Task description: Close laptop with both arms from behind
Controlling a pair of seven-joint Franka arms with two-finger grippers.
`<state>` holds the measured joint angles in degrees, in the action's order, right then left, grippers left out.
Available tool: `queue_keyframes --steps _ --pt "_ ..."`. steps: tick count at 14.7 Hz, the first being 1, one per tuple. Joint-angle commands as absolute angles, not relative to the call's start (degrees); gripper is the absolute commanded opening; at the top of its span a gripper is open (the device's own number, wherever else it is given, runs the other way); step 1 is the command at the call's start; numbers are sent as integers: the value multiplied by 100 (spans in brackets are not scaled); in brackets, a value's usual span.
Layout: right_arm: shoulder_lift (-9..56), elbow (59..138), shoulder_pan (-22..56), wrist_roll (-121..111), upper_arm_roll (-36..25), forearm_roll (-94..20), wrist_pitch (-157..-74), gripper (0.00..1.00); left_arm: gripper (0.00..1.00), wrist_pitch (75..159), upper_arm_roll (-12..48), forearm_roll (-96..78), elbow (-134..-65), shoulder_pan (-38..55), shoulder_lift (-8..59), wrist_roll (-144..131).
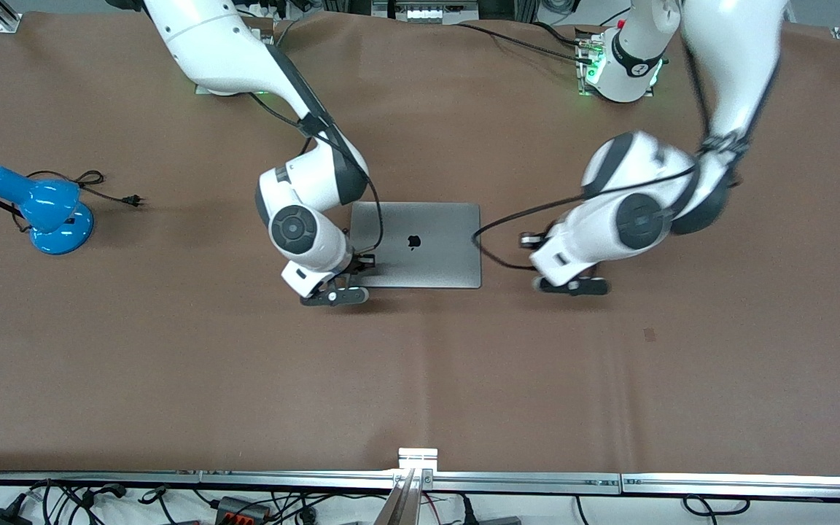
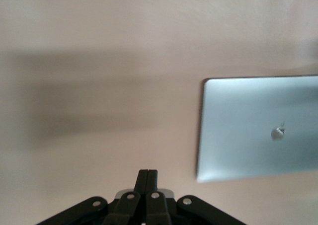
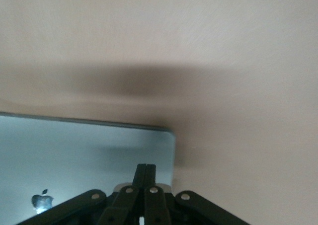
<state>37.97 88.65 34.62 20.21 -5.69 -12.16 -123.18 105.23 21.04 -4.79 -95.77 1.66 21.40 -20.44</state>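
right end effector (image 3: 145, 173), fingers pressed together, hovers over the closed laptop (image 1: 420, 244) at its corner, likely having served as a blunt pusher. left end effector (image 2: 147, 178), also pressed together, hangs over bare surface (image 1: 172, 364) beside the laptop, which lies mid-surface, lid down.

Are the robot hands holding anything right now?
No, nothing is held. The left gripper is shut over bare table beside the closed laptop; the right gripper is shut over the lid's corner.
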Motion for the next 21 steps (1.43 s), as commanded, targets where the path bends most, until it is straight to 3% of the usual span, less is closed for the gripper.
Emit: queue_keyframes --steps 1,2,3,6,8,9,10,11,14,19,21 --pt "3104 8895 3454 1934 -895 -1047 -11648 0 36 9646 2057 -361 -9783 -280 996 -1662" --pt "2963 8842 3454 1820 -1044 -846 -11454 0 83 9267 1917 -352 -9687 -351 845 -1487" --pt "2805 8781 3428 1671 -1159 -696 -11243 0 100 8968 1699 -352 -9529 -352 705 -1259" --pt "2410 8771 3270 1056 -1485 -703 -10672 0 100 8482 1197 -238 -8879 -317 650 -932" --pt "2207 8754 3164 722 -1748 -686 -10364 9 100 8447 1125 279 -8973 -290 555 -713" --pt "2110 8745 3155 582 -1906 -694 -10206 33 100 8498 1116 273 -9191 -325 397 -738" --pt "2083 8693 3164 519 -2073 -703 -10135 74 100 8577 1108 272 -9272 -343 317 -738" --pt "2040 8501 3173 501 -2126 -694 -10073 100 100 8726 1107 272 -9342 -351 282 -825" --pt "2030 8131 3120 545 -2285 -694 -9441 100 100 8833 1099 264 -9352 -396 264 -923" --pt "2004 7596 2919 457 -2724 -764 -9203 100 100 9000 1107 -167 -9360 -536 281 -984" --pt "1908 7497 2210 204 -2289 -765 -9255 100 100 8869 1108 -167 -9299 -554 281 -836"
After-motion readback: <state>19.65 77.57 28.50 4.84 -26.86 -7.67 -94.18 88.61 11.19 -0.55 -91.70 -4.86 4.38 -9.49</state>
